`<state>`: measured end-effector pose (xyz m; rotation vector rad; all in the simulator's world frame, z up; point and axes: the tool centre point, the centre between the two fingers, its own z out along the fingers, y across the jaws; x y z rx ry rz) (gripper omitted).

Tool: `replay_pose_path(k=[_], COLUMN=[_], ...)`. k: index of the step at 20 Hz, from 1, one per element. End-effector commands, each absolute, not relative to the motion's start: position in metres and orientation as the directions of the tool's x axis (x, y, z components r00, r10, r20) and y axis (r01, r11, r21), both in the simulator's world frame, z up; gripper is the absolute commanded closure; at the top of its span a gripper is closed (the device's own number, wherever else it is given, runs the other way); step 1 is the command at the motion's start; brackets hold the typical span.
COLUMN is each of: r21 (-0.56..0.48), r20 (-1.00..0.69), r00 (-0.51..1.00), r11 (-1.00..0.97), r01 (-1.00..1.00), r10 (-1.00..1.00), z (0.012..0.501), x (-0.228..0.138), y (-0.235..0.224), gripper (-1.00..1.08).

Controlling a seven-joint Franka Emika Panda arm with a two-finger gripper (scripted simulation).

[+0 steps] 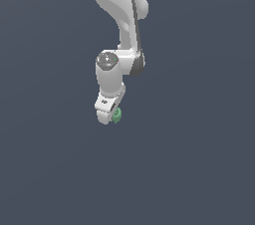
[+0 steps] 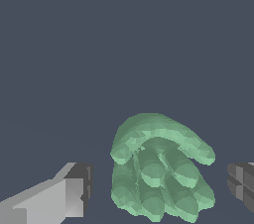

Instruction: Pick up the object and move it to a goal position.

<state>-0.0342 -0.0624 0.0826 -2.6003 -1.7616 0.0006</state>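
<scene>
While the white arm (image 1: 122, 25) reaches down from the top of the exterior view, its gripper (image 1: 110, 114) hangs low with the green object (image 1: 117, 115) at its tip. Seen from the wrist, the lumpy, ridged object (image 2: 158, 168) sits between the two fingers (image 2: 74, 191), which stand apart with gaps on both sides, gripping nothing.

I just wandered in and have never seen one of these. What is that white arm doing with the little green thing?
A white robot arm has its gripper down around a small green lumpy object. The wrist view shows the object sitting between the two fingers, with gaps on both sides, so nothing is clamped yet.
</scene>
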Motion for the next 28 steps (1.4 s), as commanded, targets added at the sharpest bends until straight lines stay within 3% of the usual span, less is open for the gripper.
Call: replay_pose_path(k=[1,5,6,19,28], r21=[0.000,0.000,0.000,0.002,0.001], r20=[0.000,0.000,0.000,0.000,0.001], r00=[0.370,0.370,0.370,0.370,0.369], r11=[-0.370,-0.370,-0.370,-0.370,-0.369], r01=[0.929,0.929,0.929,0.929,0.929], r10=[0.929,0.929,0.929,0.929,0.929], z=[0.073,0.069,0.069,0.072,0.112], x=[-0.034,-0.033,-0.033,-0.032,-0.026], y=[-0.062,-0.063,-0.063,-0.065,-0.089], gripper=[-0.92,-0.92,1.08,1.08,1.08])
